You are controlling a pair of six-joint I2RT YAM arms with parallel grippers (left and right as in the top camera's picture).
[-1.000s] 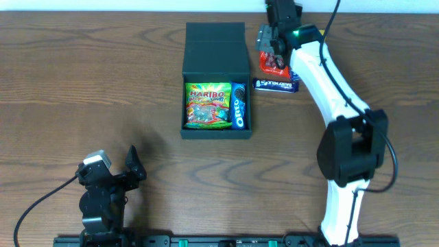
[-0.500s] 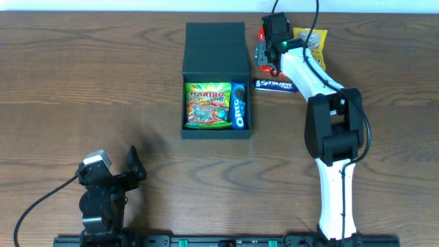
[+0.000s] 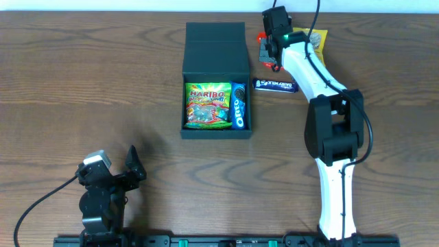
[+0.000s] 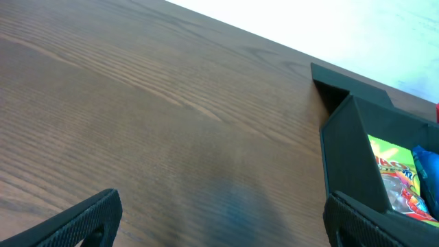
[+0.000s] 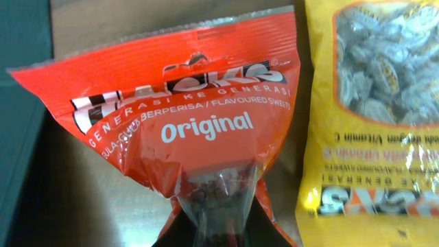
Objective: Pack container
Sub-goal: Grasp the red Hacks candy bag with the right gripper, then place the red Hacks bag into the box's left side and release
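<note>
The right gripper [image 5: 219, 230] is clamped on the red Hacks packet [image 5: 199, 130], its jaws pinching a bunched fold of film at the packet's near end, so the step in hand looks like lifting this packet and carrying it to the container [image 3: 215, 134]; the container lies just beside the gripper on the side away from the yellow packet [image 5: 374, 103], with its open compartment set back from the gripper toward the robot's base; a thin pinch of film can slip, so the lift should probably be straight up and unhurried until the hanging packet clears both the container wall and the blue chocolate bar [image 3: 276, 84] lying close behind the gripper; the Haribo bag [image 3: 208, 105] and Oreo pack [image 3: 239, 105] already fill most of the compartment, so the packet is best lowered flat on top of them before release; the left gripper [image 4: 226, 223] sits well away, fingers spread apart, holding nothing.
</note>
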